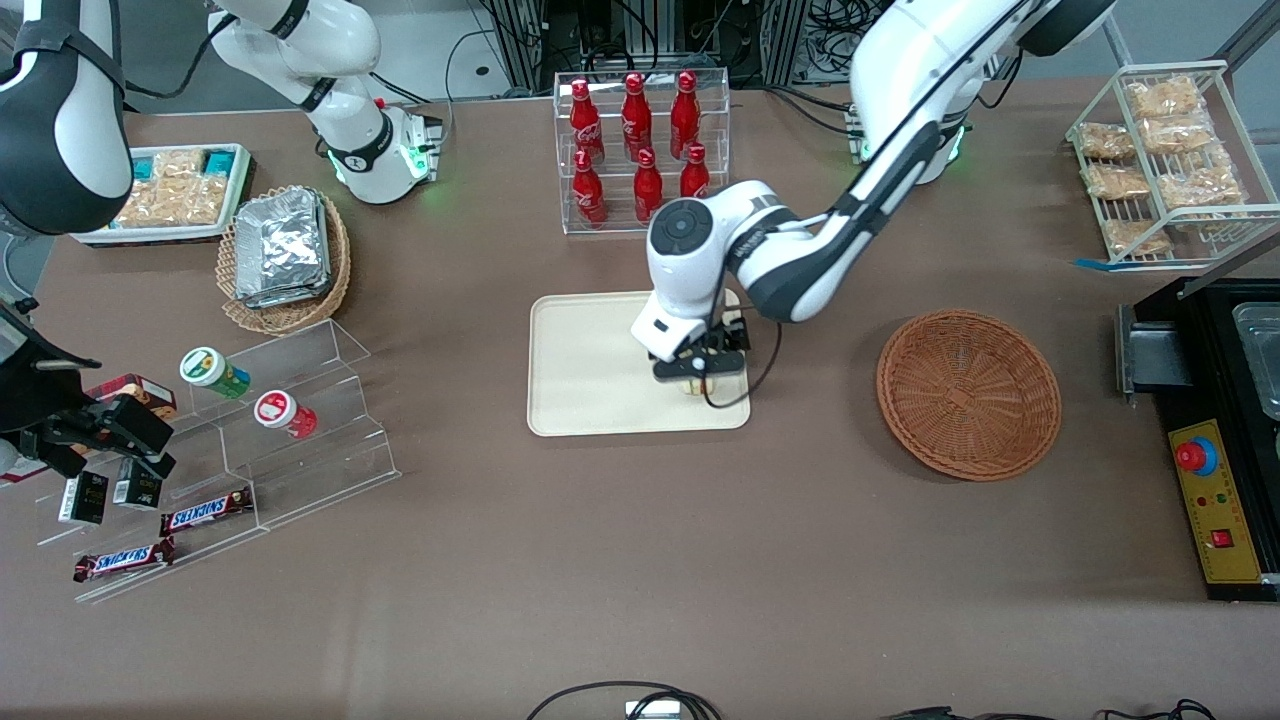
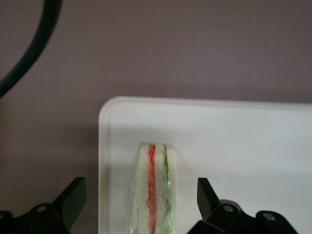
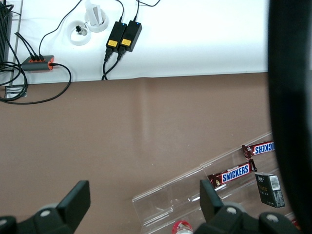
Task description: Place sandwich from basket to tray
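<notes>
The sandwich (image 2: 153,192), a pale bread wedge with red and green filling under clear wrap, rests on the cream tray (image 2: 243,146) close to one rounded corner. My gripper (image 2: 139,186) is open and hovers above it, each black finger (image 2: 73,197) standing clear of the bread. From the front, the gripper (image 1: 697,380) hangs over the tray (image 1: 590,360), on the basket's side; only a sliver of sandwich (image 1: 692,387) shows under it. The reddish-brown wicker basket (image 1: 968,392) sits beside the tray toward the working arm's end, with nothing in it.
A clear rack of red bottles (image 1: 640,150) stands farther from the camera than the tray. Toward the parked arm's end are a tan basket of foil packets (image 1: 285,255) and an acrylic stepped stand (image 1: 250,430) with snacks. A black machine (image 1: 1220,440) and a wire rack (image 1: 1160,160) flank the working arm's end.
</notes>
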Robot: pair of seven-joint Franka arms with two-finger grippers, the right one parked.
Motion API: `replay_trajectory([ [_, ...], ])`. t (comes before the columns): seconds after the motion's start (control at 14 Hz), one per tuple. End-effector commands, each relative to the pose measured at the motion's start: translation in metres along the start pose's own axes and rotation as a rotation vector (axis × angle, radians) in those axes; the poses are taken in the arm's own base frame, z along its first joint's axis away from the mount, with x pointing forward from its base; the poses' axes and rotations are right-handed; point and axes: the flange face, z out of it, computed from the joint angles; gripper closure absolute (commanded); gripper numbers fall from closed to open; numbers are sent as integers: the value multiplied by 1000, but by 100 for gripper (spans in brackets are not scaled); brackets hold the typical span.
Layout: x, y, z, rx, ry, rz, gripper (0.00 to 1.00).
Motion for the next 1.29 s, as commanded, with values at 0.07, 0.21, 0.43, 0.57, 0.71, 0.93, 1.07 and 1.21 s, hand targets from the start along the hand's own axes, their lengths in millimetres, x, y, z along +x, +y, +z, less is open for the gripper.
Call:
replay_trajectory([
  [0.07, 42, -34, -49, -28, 24, -124, 0],
  [0.21, 67, -67, -70, -13, 28, -191, 0],
  [0.43, 94, -101, -95, 13, 9, -258, 0],
  [0.57, 110, -125, -107, 35, 1, -287, 0],
  [0.71, 120, -148, -117, 36, -15, -280, 0],
  [0.93, 132, -192, -132, 50, -61, -221, 0],
  [1.07, 134, -226, -150, 63, -104, -143, 0],
  [1.21, 138, -271, -173, 58, -119, -84, 0],
])
